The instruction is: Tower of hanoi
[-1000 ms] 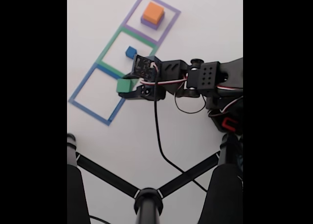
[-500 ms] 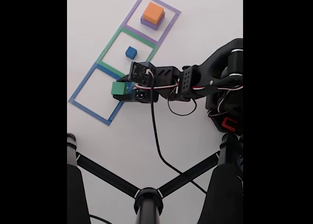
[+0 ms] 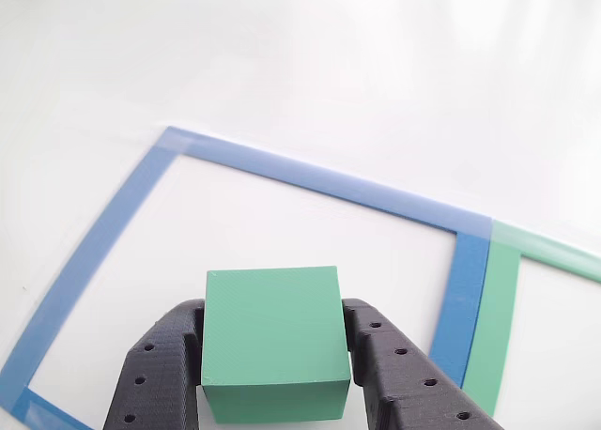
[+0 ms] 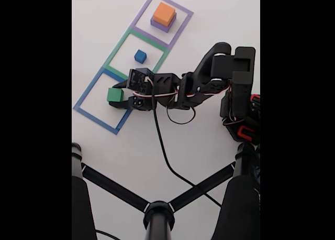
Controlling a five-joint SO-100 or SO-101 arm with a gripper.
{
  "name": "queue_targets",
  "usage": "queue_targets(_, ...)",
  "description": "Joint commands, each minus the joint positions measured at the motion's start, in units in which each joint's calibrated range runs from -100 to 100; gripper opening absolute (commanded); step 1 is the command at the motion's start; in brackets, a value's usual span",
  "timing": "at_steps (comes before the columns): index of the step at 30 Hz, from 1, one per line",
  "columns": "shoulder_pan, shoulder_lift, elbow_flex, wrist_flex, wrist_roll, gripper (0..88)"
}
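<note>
- White tabletop (image 4: 131, 161), evenly lit, with three taped squares in a diagonal row: blue outline (image 4: 84, 100), green outline (image 4: 116, 45), purple outline (image 4: 140, 14).
- Gripper (image 3: 274, 355) has both dark fingers clamped on the sides of the green block (image 3: 272, 341), seen in the fixed view at (image 4: 115, 95), inside the blue outline (whether it touches the table I cannot tell).
- Blue cube (image 4: 140, 55) sits alone in the green outline; orange block (image 4: 164, 13) rests on the purple block (image 4: 158, 24) in the purple outline.
- Risk: releasing from any height could let the block bounce or land skewed onto the tape; a finger dragging on withdrawal could pull it out of the square.
- Arm reaches in from the right of the fixed view, elbow raised, wrist low and level, fingers pointing left.
</note>
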Motion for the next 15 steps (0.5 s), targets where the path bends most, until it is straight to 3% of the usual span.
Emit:
queue_targets(1,-1.23,1.13,-2.44,-3.90,0.00,9.4)
queue_targets(10,-1.46,4.41,-3.98,-5.28,0.00,10.5)
queue_targets(15,-1.08,5.37,-4.07,-5.93,0.00,18.7)
